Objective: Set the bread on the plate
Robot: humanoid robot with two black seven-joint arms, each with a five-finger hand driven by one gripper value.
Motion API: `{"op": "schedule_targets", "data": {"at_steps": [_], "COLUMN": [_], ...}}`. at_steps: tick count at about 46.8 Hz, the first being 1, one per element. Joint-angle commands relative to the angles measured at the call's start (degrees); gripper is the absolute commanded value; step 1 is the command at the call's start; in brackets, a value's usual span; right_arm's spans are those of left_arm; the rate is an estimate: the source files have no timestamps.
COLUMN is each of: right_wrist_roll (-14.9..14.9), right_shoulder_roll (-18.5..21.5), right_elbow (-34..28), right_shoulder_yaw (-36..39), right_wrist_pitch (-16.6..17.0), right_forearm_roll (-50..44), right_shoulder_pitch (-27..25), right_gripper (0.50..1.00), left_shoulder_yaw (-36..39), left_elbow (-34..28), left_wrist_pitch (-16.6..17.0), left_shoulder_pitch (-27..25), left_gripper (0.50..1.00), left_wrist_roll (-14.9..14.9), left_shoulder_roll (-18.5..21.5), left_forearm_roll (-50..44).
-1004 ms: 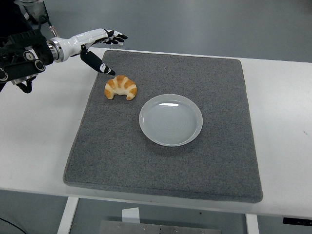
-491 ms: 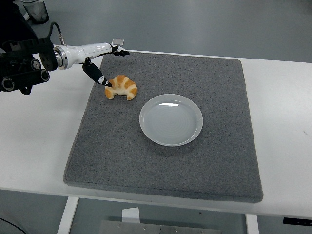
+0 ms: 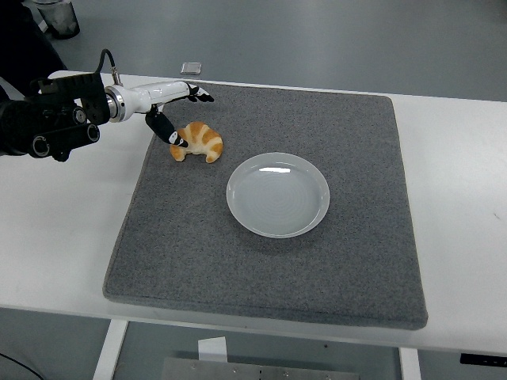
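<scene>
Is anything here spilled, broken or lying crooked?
Nothing stands out. The croissant lies whole on the grey mat, the plate sits flat and empty beside it, and the left hand reaches the croissant's left end.

I see the mat [image 3: 261,261] as a coarse, felt-like grey cloth, matt and fuzzy across its whole face. The plate [image 3: 278,195] looks like glazed white ceramic or hard plastic, smooth and glossy, with a bright glint near its far rim. The bread [image 3: 199,142] has a golden, baked crust with a slight sheen on its ridges. The surface [image 3: 55,229] under the mat is smooth, white and matt. My left hand [image 3: 170,107] shows shiny white plastic shells, and its fingers [image 3: 200,95] are matt black.
</scene>
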Motion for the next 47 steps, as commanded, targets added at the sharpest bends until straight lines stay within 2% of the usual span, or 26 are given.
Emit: {"op": "schedule_targets", "data": {"at_steps": [1, 12, 37, 47], "right_wrist_roll": [0.0, 0.0, 0.0, 0.0], "right_shoulder_roll": [0.0, 0.0, 0.0, 0.0], "right_elbow": [0.0, 0.0, 0.0, 0.0], "right_shoulder_yaw": [0.0, 0.0, 0.0, 0.0], "right_wrist_pitch": [0.0, 0.0, 0.0, 0.0], "right_forearm_roll": [0.0, 0.0, 0.0, 0.0], "right_shoulder_pitch": [0.0, 0.0, 0.0, 0.0], "right_gripper": [0.952, 0.952, 0.954, 0.952], "left_shoulder_yaw": [0.0, 0.0, 0.0, -0.1], "left_elbow": [1.2, 2.1, 2.7, 2.8], "left_wrist_pitch": [0.0, 0.0, 0.0, 0.0], "left_shoulder_pitch": [0.7, 1.8, 2.2, 2.9], "left_gripper": [0.932, 0.919, 0.917, 0.947], "left_wrist_roll": [0.0, 0.2, 0.6, 0.6], "left_shoulder_roll": [-0.9, -2.7, -3.1, -3.6], "left_forearm_roll": [0.0, 0.0, 0.0, -0.1]}}
